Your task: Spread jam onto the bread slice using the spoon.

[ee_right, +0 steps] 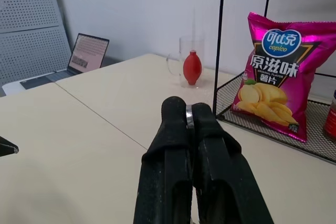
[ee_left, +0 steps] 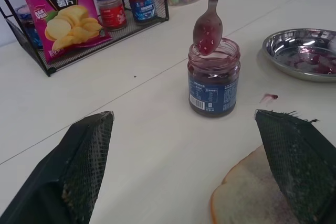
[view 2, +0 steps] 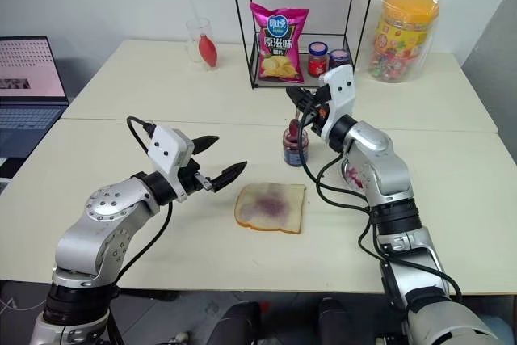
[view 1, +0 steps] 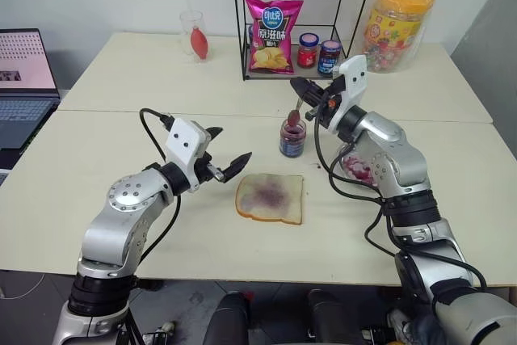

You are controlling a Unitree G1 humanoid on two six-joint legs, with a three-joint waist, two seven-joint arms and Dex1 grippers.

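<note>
Bread slice [view 1: 271, 199], pale white w/ tan crust, lay near table [view 1: 121, 159] centre, already thinly smeared w/ purple jam [view 1: 271, 194]. More looked due: right gripper [view 1: 300, 90] pinched slim silvery spoon [ee_left: 209, 24], bowl loaded, over open glass jam jar [view 1: 292, 136]. Left gripper [view 1: 229, 151] spread wide, empty, left of bread. Cream tabletop, white wall behind.

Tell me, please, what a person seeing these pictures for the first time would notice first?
Probably the right gripper, shut on the spoon, which hangs with its jam-coated bowl just above the open jam jar near the table's middle. Next, the bread slice lying flat in front of the jar, a purple smear in its middle, with the left gripper open just beside it. The bright pink chip bag in the wire rack behind also draws the eye.
</note>
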